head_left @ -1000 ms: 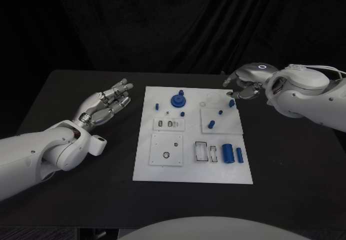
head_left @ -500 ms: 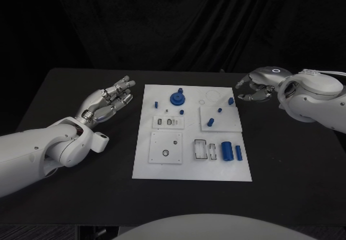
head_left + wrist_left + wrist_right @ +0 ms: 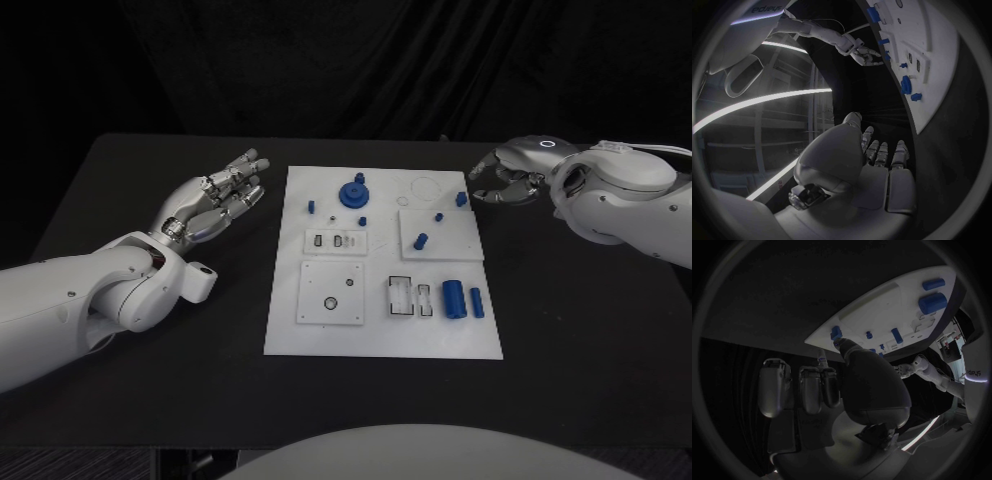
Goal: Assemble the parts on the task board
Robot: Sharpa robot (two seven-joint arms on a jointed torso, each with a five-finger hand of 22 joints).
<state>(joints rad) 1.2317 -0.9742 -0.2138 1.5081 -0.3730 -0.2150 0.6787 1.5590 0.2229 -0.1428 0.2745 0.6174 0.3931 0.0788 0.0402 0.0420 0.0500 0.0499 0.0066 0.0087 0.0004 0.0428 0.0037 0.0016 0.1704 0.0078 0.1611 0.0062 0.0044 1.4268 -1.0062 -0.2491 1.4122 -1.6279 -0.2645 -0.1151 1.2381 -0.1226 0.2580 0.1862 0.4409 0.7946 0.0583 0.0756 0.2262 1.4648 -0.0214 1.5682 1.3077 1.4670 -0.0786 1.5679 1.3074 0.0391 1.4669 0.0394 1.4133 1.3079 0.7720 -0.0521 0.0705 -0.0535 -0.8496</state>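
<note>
The white task board lies mid-table, also visible in the right wrist view and the left wrist view. On it are a blue round part, several small blue pegs such as one, a blue cylinder and a blue bar. My right hand hovers just off the board's far right corner, fingers curved downward and holding nothing. Its thumb tip is beside a small blue piece standing at the board's edge. My left hand is held flat left of the board, fingers spread.
The black table stretches around the board on all sides, with bare surface to the right and near side. Several white inset plates with slots, such as one, sit on the board.
My right hand drew back to the right from beside the small blue piece at the board's far right edge; the piece stays on the board. The left hand barely shifted.
</note>
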